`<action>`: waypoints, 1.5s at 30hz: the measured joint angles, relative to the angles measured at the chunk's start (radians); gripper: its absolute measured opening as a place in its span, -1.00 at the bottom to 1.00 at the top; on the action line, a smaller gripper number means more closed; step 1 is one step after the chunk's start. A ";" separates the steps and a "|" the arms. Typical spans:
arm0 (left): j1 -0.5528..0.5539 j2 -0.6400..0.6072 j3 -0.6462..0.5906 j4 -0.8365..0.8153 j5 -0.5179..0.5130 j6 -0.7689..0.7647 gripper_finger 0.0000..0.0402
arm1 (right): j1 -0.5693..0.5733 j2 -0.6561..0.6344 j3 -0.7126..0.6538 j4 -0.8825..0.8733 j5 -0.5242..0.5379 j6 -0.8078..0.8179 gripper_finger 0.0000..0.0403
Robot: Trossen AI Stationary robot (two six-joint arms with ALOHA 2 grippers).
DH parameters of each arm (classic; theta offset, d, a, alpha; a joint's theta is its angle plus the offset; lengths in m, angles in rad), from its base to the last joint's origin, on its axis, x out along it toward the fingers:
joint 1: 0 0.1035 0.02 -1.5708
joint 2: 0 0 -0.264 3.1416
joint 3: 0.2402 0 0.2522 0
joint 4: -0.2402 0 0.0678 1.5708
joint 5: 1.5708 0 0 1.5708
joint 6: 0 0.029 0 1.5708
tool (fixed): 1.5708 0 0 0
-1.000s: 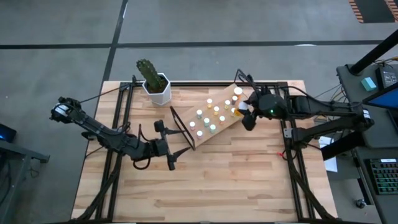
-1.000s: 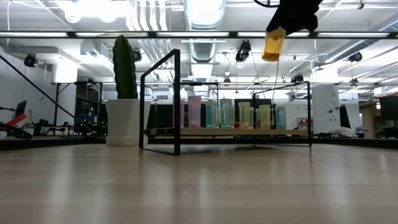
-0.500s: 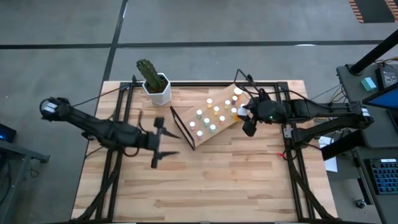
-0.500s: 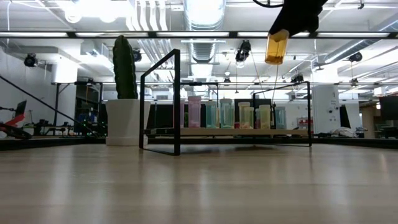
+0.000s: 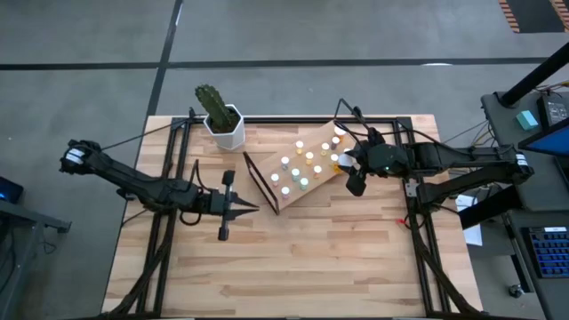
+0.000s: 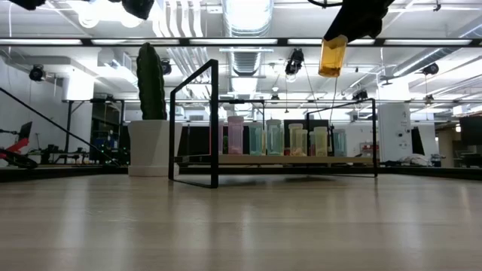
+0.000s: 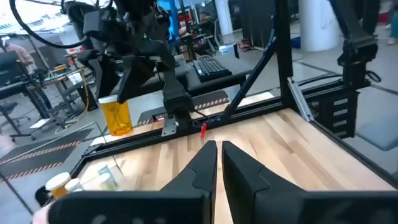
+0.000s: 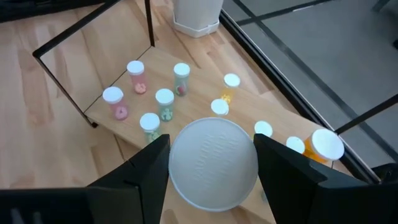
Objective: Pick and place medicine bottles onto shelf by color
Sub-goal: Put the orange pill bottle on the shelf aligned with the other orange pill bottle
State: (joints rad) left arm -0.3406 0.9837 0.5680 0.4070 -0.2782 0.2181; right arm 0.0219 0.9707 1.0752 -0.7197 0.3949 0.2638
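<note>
Right gripper (image 8: 211, 163) fingers were clamped on a white-capped amber bottle (image 6: 332, 56), held in the air above the right end of the shelf (image 5: 324, 172). Small capped bottles (image 5: 292, 173) were stood in rows on the shelf board. Left gripper (image 7: 216, 163) fingers were pressed together, empty, above bare desk (image 5: 311, 258) left of the shelf.

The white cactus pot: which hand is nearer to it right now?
Left, narrowly. The left hand hangs over bare table in front of the white cactus pot; the right hand, gripping an orange bottle, is across the light-wood shelf.
</note>
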 joint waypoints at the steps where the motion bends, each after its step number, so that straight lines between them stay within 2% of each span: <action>1: 0.003 0.000 -0.008 0.007 0.011 -0.001 -0.96 | 0.000 0.000 0.000 0.000 0.000 -0.005 0.01; 10: 0.135 -0.008 -0.034 0.001 0.260 -0.022 -1.00 | 0.000 0.003 -0.016 0.077 0.000 -0.057 0.01; 13: 0.205 -0.022 -0.037 -0.086 0.353 -0.054 -1.00 | -0.003 0.009 -0.018 0.081 -0.001 -0.064 0.01; 17: 0.273 -0.101 -0.038 -0.188 0.409 -0.107 -1.00 | -0.003 0.006 -0.018 0.082 0.000 -0.064 0.01; 21: 0.272 -0.163 -0.074 -0.191 0.472 -0.108 -1.00 | -0.003 0.006 -0.018 0.082 0.000 -0.066 0.01; 25: 0.269 -0.225 -0.141 -0.171 0.458 -0.116 -1.00 | -0.003 0.005 -0.034 0.079 -0.010 -0.082 0.01; 31: 0.276 -0.280 -0.236 -0.005 0.434 -0.099 -1.00 | -0.003 0.005 -0.042 0.028 -0.009 0.003 0.01; 39: 0.276 -0.300 -0.247 0.004 0.418 -0.099 -1.00 | -0.038 0.005 -0.042 -0.050 0.013 0.103 0.01; 45: 0.276 -0.295 -0.247 0.005 0.355 -0.099 -1.00 | -0.078 0.005 -0.042 -0.139 0.110 0.181 0.01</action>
State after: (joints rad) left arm -0.0647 0.6891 0.3210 0.4121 0.0772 0.1188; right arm -0.0562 0.9756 1.0328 -0.8591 0.5050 0.4443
